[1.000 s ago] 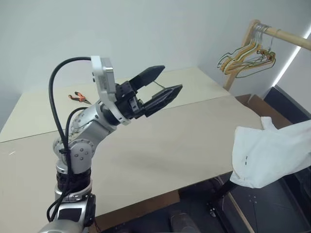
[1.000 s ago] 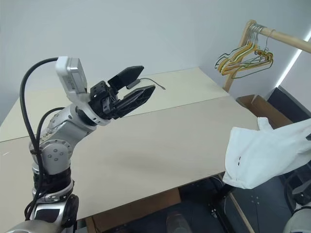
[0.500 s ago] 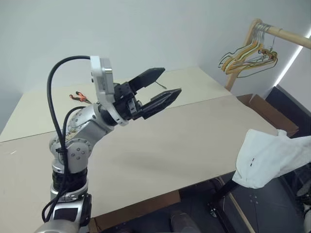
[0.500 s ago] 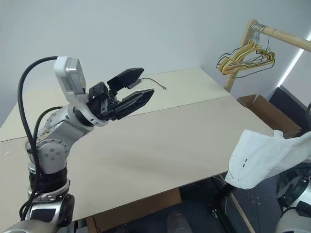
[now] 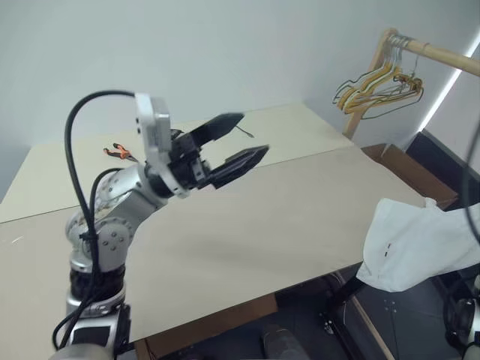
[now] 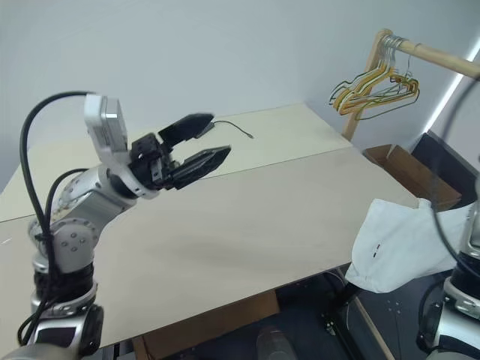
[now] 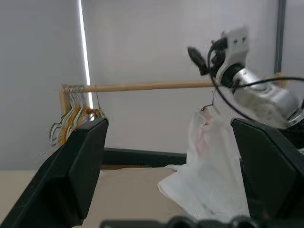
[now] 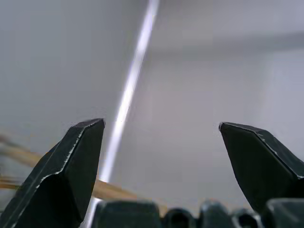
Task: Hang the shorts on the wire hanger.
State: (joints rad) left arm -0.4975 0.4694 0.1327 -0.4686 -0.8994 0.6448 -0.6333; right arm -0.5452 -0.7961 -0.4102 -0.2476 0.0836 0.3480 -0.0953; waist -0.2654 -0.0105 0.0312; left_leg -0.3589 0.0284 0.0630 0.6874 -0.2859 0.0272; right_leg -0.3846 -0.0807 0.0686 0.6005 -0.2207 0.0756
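beige table (image 5: 285,217); hangers on rack (image 5: 379,84); shorts (image 5: 412,247) beyond edge; both end effectors wide.

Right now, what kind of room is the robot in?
Probably a lab or test room set up for laundry work: bare pale table, wooden rail with bunched hangers, white shorts beyond the table's edge, plain walls.

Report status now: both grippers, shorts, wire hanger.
Left gripper open, empty, above table. Right gripper open, empty. Shorts hanging from rail beyond table's right edge. Wire hanger unidentified.

Silver jointed arm (image 5: 112,225), looping black cable, black-fingered left pincer (image 5: 236,139)
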